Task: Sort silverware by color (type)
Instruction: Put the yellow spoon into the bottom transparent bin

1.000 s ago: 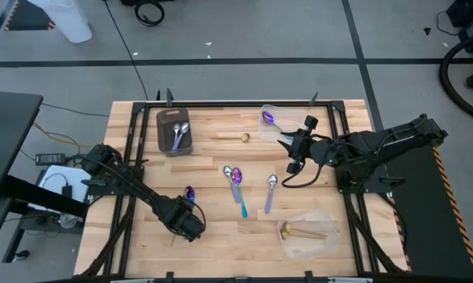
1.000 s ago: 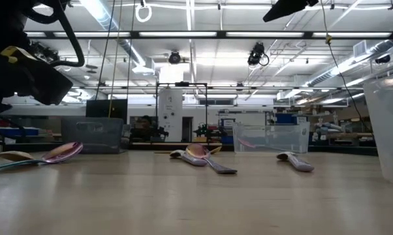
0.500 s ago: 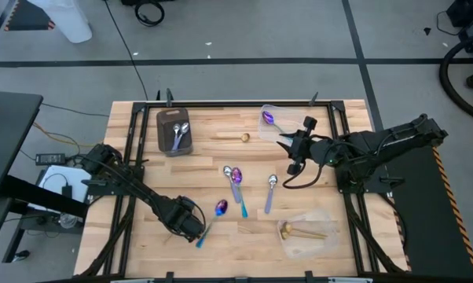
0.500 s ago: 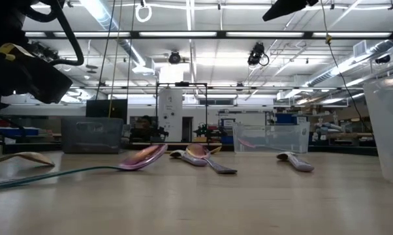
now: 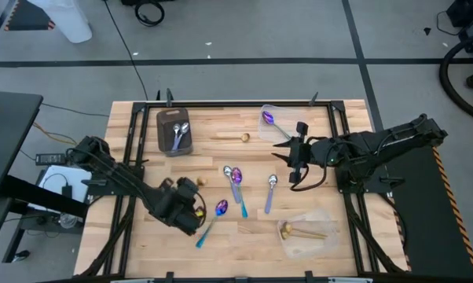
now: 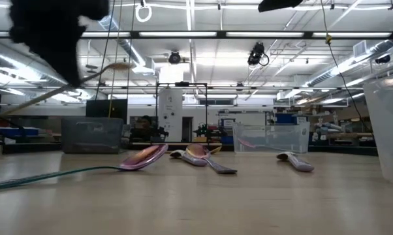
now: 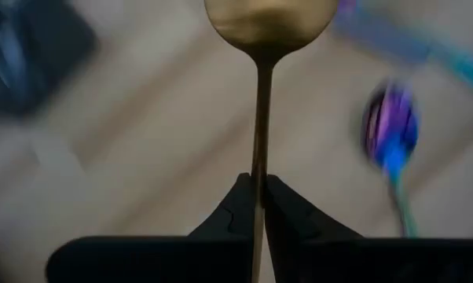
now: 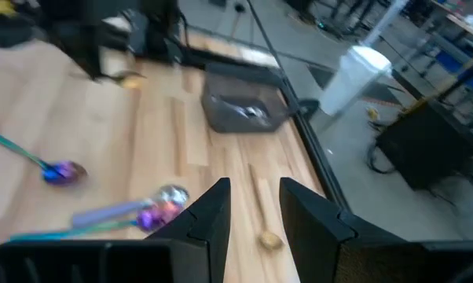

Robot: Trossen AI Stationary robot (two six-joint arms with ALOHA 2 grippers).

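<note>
My left gripper (image 5: 194, 195) is over the table's near-left part, shut on a gold spoon (image 7: 262, 94) that shows raised in the low view (image 6: 98, 72). An iridescent purple spoon (image 5: 220, 207) with a teal handle lies flat just to its right. My right gripper (image 5: 287, 151) hovers open over the right-centre of the table, touching nothing; its fingers show apart in the right wrist view (image 8: 252, 216). A silver and a purple spoon (image 5: 234, 174) lie overlapped mid-table. Beside them lies a silver-bowled spoon (image 5: 270, 191). My left gripper pinches the gold spoon's handle (image 7: 258, 185) between its two fingers, partway along, with the handle running on past them on both sides. The handle lies across the fingers and the bowl (image 7: 269, 20) points ahead. The spoon is lifted clear of the table, tilted bowl-up (image 6: 120, 65).
A dark grey tray (image 5: 164, 135) with silver spoons sits far-left. A clear container (image 5: 277, 115) at the far edge holds a purple spoon. Another clear container (image 5: 321, 237), near-right, holds gold spoons. A lone gold spoon (image 5: 244, 137) lies between tray and far container.
The purple spoon slid along the table to the right, away from my left gripper. My left gripper then rose and moved toward the far edge, carrying the gold spoon from lying on the table to lifted clear. My right gripper edged toward the table's near edge.
</note>
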